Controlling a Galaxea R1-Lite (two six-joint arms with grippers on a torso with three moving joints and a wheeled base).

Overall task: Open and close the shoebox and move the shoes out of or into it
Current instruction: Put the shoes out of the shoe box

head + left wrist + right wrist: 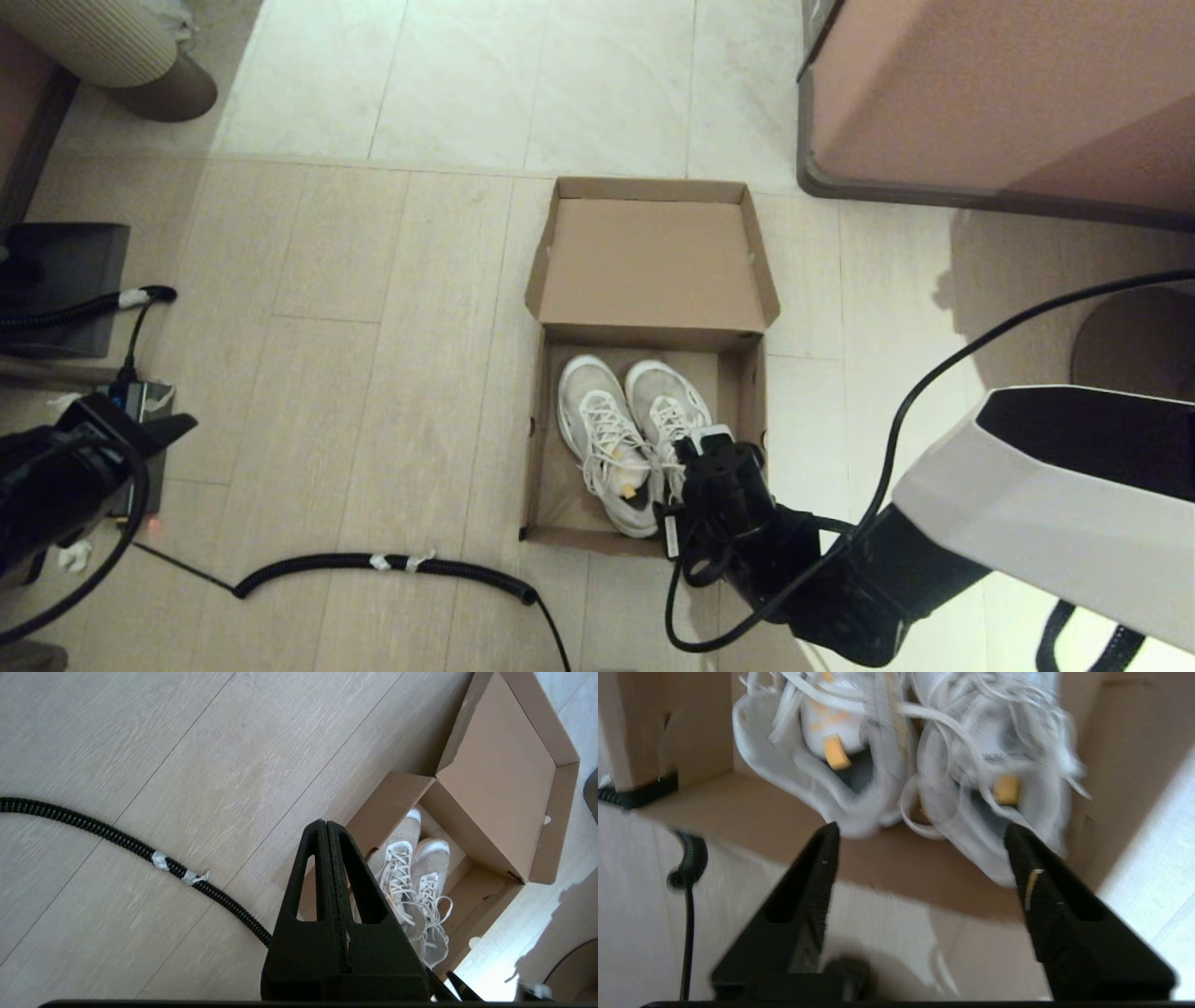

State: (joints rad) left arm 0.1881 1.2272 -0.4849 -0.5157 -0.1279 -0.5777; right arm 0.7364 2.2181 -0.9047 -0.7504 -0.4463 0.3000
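1. Head view: the shoebox point(644, 373) sits open on the pale wood-look floor point(373, 373), with its lid point(652, 266) folded back away from the robot. The shoes point(627, 434), a white laced pair, lie side by side inside the tray with toes toward the lid. The right gripper point(714, 446) hangs over the tray's near right part, above the heel of the right-hand shoe; from here its fingers are hidden by the wrist. The left gripper point(159, 427) is far off at the left edge, well apart from the box, near a black corrugated hose point(392, 566) lying on the floor. A pinkish-brown furniture block point(1008, 103) stands beyond the box on the right.

2. Left wrist view: the left gripper point(328, 828) has its two black fingers pressed flat together with nothing between them, above bare floor. The shoebox point(495, 812) and shoes point(411, 877) lie beyond its tip, apart from it. This view shows taped patches on the hose point(140, 849).

3. Right wrist view: the right gripper point(920, 835) stands spread wide and empty, with its fingertips point(827, 835) just short of the shoes' point(896, 760) heel collars. Here the orange tabs inside the shoes show. The small print on one tongue cannot be read.
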